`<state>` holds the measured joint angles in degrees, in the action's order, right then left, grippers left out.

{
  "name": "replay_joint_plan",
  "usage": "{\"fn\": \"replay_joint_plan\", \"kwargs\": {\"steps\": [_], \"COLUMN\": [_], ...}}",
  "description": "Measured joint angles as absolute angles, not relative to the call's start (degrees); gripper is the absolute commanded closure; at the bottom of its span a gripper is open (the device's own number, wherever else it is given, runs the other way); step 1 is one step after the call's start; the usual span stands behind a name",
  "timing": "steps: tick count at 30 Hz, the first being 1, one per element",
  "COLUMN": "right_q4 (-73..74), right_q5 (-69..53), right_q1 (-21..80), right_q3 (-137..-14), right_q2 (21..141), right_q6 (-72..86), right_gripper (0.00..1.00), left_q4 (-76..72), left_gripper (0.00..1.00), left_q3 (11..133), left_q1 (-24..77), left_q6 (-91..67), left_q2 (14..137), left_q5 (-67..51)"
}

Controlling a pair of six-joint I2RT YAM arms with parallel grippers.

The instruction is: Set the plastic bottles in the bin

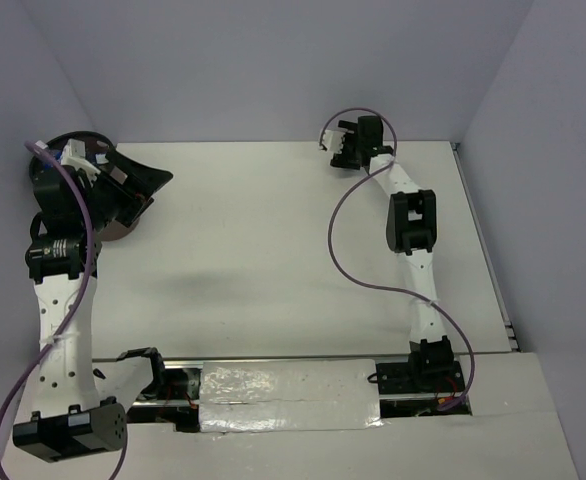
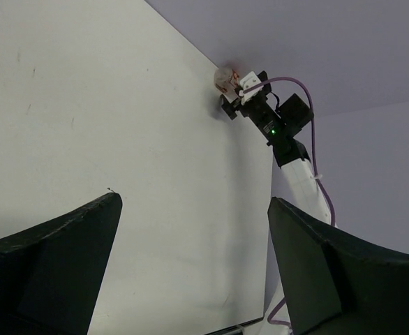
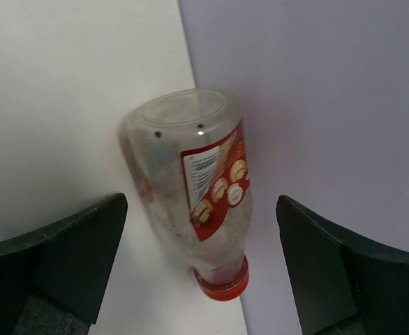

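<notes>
Plainly the right gripper (image 3: 201, 209) is poised for a grab. Its two dark fingers (image 3: 65, 258) stand wide apart with the red-labelled bottle (image 3: 183, 174) between them. There is a bare gap on either side, so nothing is held yet. The bottle's red cap (image 3: 222, 285) sits at the seam where the white table (image 3: 65, 84) meets the grey wall (image 3: 316, 105), and its flat base is turned up toward the wrist. I cannot tell whether it lies on its side or leans propped on the cap. Its flank on the right-hand finger's side is touching the wall or just beside it.

The bottle looks empty, clear and thin-walled, so I judge it very light, springy under a squeeze and smooth. It should dent rather than break, and it may roll or squirt away if pinched near the tapering neck. The best hold is likely across the broad body at the label (image 3: 215, 181), between cap and base, where the sides run nearly parallel. The wall is the awkward part: the finger on that side has little room to slip in, so the bottle may get nudged toward the other finger.

The left gripper (image 2: 194, 206) hangs fully spread with nothing between its fingers, and the bottle is well beyond its tips. In the top view, what may be the bin (image 1: 116, 228) shows as a brown sliver under that gripper, though I cannot be sure.
</notes>
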<state>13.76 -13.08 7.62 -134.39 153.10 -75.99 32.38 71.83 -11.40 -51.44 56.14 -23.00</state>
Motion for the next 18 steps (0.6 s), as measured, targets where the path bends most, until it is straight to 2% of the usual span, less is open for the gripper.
{"fn": "replay_joint_plan", "kwargs": {"steps": [7,18], "right_q4": [7.5,5.3], "right_q5": [-10.2,-10.9], "right_q1": [7.6,7.3], "right_q3": [-139.5,-138.0], "right_q2": [158.4,158.9], "right_q6": [-76.1,-74.5], "right_gripper": [0.14,0.48], "left_q4": [31.2,29.3], "left_gripper": [0.01,0.0], "left_q3": [69.2,66.0], "left_q1": [-11.1,-8.4], "left_q6": [-53.0,-56.0], "left_q2": [52.0,50.2], "left_q5": [-22.1,-20.6]}}
